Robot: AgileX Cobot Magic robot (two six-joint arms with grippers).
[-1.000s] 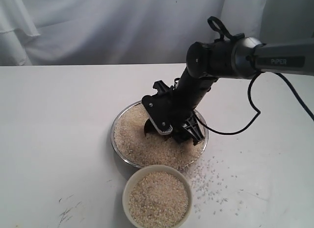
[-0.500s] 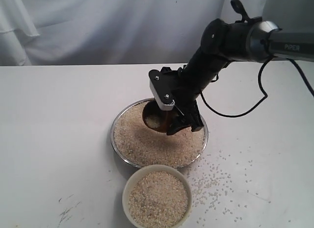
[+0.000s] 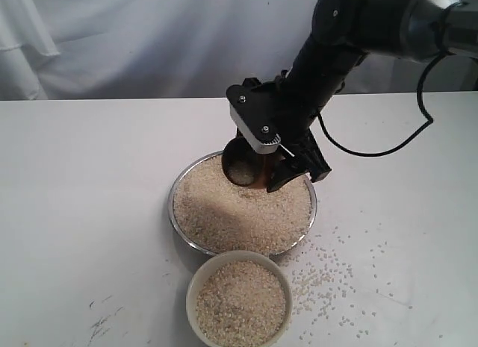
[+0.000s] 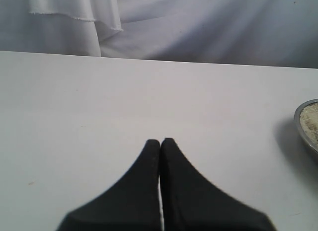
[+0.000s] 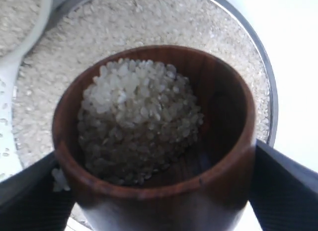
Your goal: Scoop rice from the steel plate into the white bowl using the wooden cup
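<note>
**Loaded cup above the plate, mid-counter**

Exterior: my right gripper point(image 3: 259, 172) clasped the wooden cup point(image 3: 240, 166), tilted, over the steel plate point(image 3: 173, 210) of rice point(image 3: 239, 213). The white bowl point(image 3: 196, 286) sat just beside the plate, toward the counter edge away from the curtain point(image 3: 112, 41). Left wrist: my left gripper point(image 4: 160, 142) was pressed closed, empty. Right wrist: the cup was roughly half full. I judged the polished wood slick and the loose grains ready to spill, so grip its sides.

Cannot see the near rim of the small cream-white bowl point(image 3: 239, 255), cut by the exterior view's lower edge. Cannot see most of the reddish-brown wooden cup point(image 3: 240, 166) there, hidden behind the black right gripper point(image 3: 263, 166), nor part of the far rim of the wide shiny steel plate point(image 3: 172, 207). Left wrist view: only a sliver of plate at the frame edge. Right wrist view: cup's base cut off, bowl a blurred corner.
</note>
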